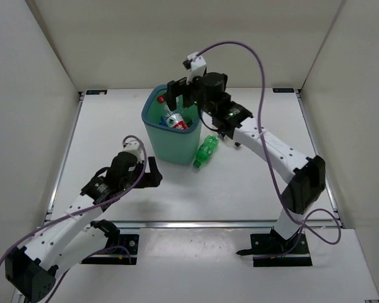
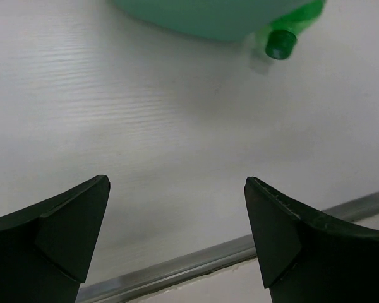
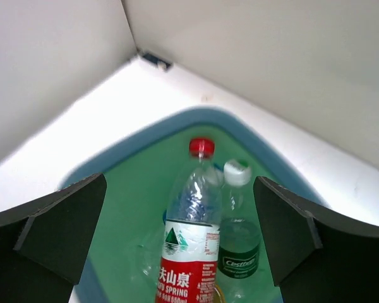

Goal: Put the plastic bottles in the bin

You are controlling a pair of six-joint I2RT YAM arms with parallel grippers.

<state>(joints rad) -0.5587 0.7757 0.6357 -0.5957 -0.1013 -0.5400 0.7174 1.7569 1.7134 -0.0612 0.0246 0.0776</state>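
Two robot arms are reaching out over a white table [image 1: 114, 126]. Closest to us, the left gripper [image 2: 175, 183] is hanging low over the table. Its black jaws are spread wide apart and it is holding nothing; only bare table is showing between them. A little farther out, a green bottle [image 1: 206, 150] is lying on its side on the table, with its green cap pointing back toward the near side. It is lying just beside the bin [image 1: 170, 148], on the bin's right, and I cannot tell if it is touching the bin's wall or not. The bin is standing upright near the middle of the table, with its mouth facing up. The right gripper [image 1: 180, 104] is hovering right over that mouth. Its jaws are spread wide too, and it is gripping nothing. Down below it, inside the bin, a clear bottle with a red label [image 3: 184, 252] and a red cap is lying or leaning; I cannot tell which. Just beside it, on its right in the wrist view, a smaller bottle with a dark green label [image 3: 239, 243] and a white cap is sitting in the bin too. Farthest away, plain white walls [image 1: 177, 38] are standing around the table.
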